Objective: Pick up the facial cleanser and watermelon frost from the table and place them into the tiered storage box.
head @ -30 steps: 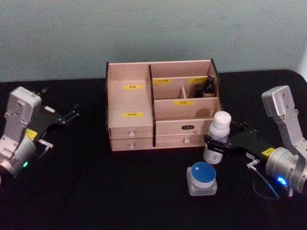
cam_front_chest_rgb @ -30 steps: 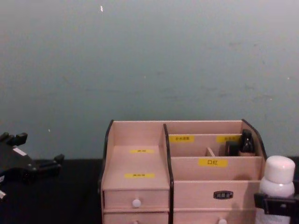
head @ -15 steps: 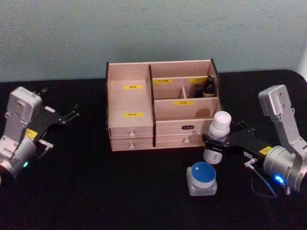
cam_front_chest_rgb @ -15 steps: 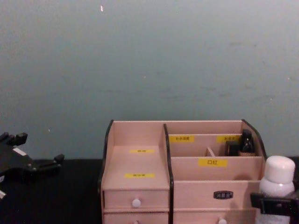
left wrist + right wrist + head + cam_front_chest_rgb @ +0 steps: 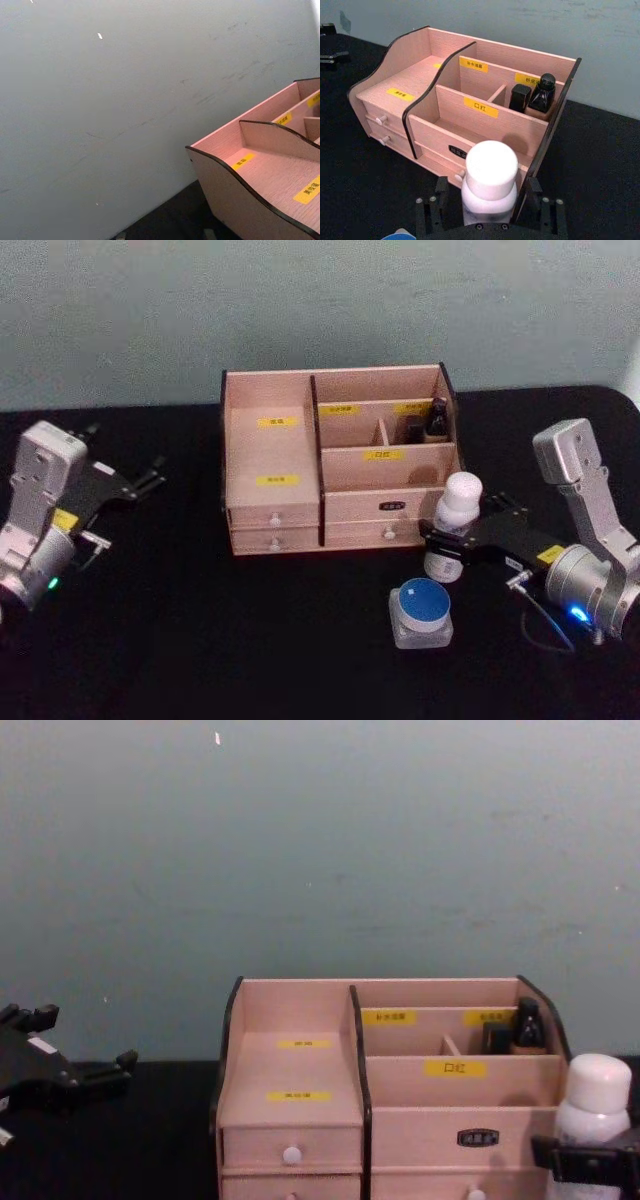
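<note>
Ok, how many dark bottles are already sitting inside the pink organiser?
2. Both stand side by side in the tiered storage box's back right compartment: a squat black container and a taller black-capped bottle to its right. Anything lower behind the dividers would be hidden.

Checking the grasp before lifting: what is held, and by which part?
Nothing yet. Right gripper, open, straddles the body of the white-capped white plastic bottle; left gripper is parked empty.

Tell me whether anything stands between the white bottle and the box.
Nothing visible does. The bottle stands by the box's front right corner, between the right gripper's fingers. Two dark bottles sit in its rear right compartment.
</note>
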